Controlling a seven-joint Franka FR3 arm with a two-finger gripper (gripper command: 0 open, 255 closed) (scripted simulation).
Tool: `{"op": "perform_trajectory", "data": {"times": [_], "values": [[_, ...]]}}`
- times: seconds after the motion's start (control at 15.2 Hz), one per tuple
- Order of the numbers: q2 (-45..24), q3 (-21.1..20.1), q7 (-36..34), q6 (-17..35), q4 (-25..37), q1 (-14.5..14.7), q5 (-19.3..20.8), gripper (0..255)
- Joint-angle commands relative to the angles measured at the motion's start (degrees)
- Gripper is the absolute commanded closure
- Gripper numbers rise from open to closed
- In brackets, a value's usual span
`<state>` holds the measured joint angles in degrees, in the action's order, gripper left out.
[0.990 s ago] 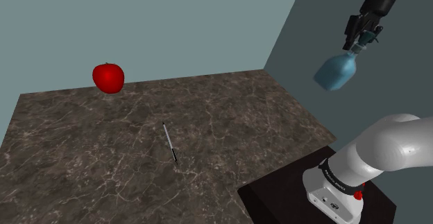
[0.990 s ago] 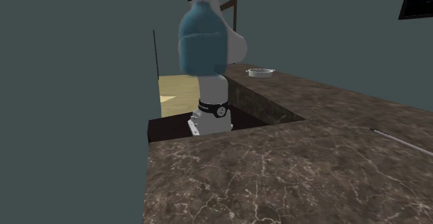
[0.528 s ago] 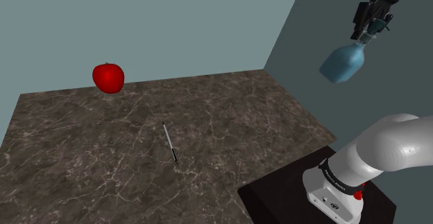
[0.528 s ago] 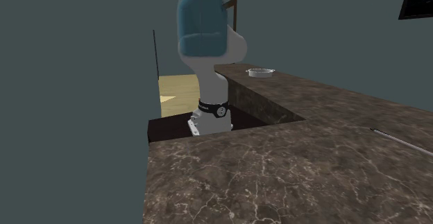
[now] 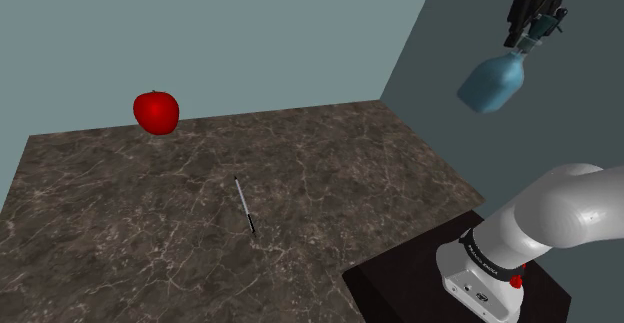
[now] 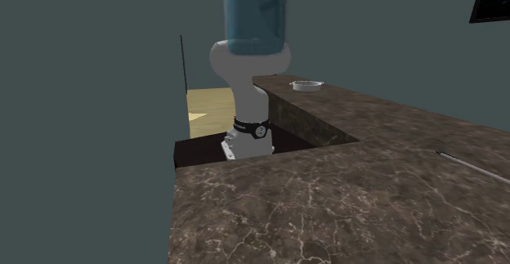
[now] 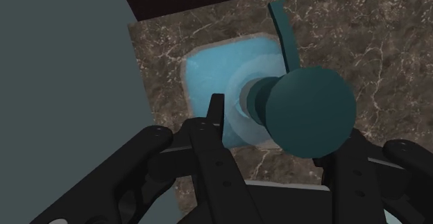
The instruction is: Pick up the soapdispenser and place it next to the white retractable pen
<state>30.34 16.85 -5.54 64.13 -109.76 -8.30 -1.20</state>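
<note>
As the black pincer [image 5: 522,43] pinched the rounded blue soap dispenser [image 5: 490,81], a slow swing to the thin white pen [image 5: 244,205] seemed wisest.

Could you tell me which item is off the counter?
The blue soap dispenser, held up by the gripper; the apple and pen rest on the counter.

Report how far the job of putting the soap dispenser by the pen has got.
Done: the pickup. The blue soap dispenser hangs by its pump top from the gripper, high in the air and off the counter. In hand: the carry. Left: bring it across to the white pen lying on the counter, lower it and release it beside the pen.
</note>
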Motion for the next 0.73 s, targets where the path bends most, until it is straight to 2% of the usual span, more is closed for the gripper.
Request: {"op": "perform_trajectory", "data": {"times": [0.0, 0.66], "values": [[1.06, -2.04, -2.64, 1.56, -2.44, 0.38, -1.52, 255], [1.81, -12.94, -15.50, 10.52, -10.29, 3.67, -10.32, 255]]}}
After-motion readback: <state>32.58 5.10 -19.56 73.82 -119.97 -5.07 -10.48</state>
